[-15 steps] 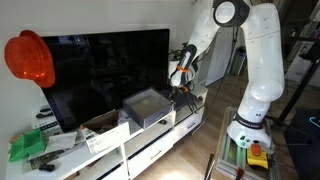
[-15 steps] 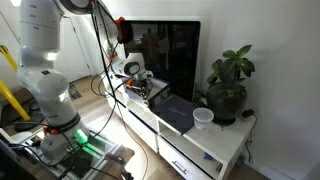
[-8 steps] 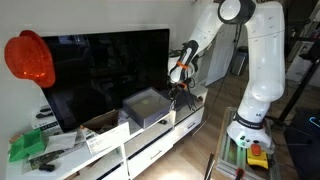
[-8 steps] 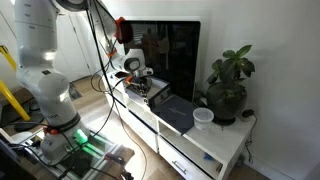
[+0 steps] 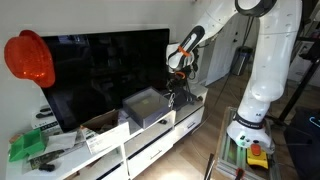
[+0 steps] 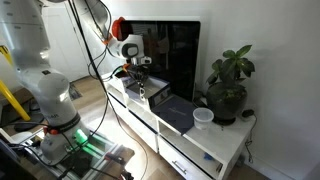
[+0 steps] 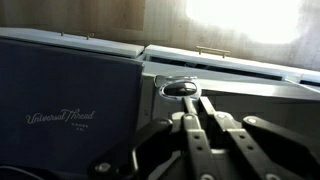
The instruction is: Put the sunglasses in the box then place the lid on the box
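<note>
My gripper [image 5: 173, 80] hangs just above the white TV cabinet [image 5: 190, 118], beside the box [image 5: 148, 106]. It also shows in an exterior view [image 6: 138, 77]. In the wrist view its fingers [image 7: 190, 97] are shut on the dark sunglasses [image 7: 180, 88], with one lens showing at the fingertips. The sunglasses dangle below the fingers in both exterior views [image 5: 172, 96] [image 6: 142, 89]. The box has dark grey walls and an open top, and beside it lies its dark grey lid, lettered "Universal Thread" in the wrist view [image 7: 70, 100].
A large black TV [image 5: 105, 70] stands right behind the box. A brown cardboard box [image 5: 103, 124] and a green item [image 5: 28, 146] lie further along the cabinet. A white cup [image 6: 203, 117] and a potted plant [image 6: 230, 80] stand at the cabinet's end.
My gripper has risen a little above the cabinet with the sunglasses in it. The box has not moved.
</note>
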You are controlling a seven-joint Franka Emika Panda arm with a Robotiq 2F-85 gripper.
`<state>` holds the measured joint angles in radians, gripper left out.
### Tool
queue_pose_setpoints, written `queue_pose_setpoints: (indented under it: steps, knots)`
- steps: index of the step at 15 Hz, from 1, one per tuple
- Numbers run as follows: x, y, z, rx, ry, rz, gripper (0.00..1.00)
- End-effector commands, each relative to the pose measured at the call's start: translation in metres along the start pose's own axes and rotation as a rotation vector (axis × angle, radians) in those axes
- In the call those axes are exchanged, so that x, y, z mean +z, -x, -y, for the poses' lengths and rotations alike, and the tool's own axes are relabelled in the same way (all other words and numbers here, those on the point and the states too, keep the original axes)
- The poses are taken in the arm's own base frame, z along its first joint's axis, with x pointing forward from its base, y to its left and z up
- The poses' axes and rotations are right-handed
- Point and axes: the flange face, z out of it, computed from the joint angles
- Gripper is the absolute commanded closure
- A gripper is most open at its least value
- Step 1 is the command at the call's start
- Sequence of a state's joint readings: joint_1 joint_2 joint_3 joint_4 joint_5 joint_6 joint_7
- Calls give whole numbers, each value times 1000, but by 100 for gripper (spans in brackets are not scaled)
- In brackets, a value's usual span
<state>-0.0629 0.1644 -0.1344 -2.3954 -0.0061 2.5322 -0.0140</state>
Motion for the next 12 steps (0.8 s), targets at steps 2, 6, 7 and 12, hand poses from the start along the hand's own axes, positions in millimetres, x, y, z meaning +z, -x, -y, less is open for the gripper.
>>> queue_pose_setpoints:
  steps: [2, 6, 7, 12]
  knots:
    - [-46, -15, -1, 164, -166, 19, 97]
    - [-32, -35, -18, 345, -294, 34, 97]
    - [-26, -38, -24, 388, -332, 36, 97]
    - [38, -43, -45, 611, -512, 112, 97]
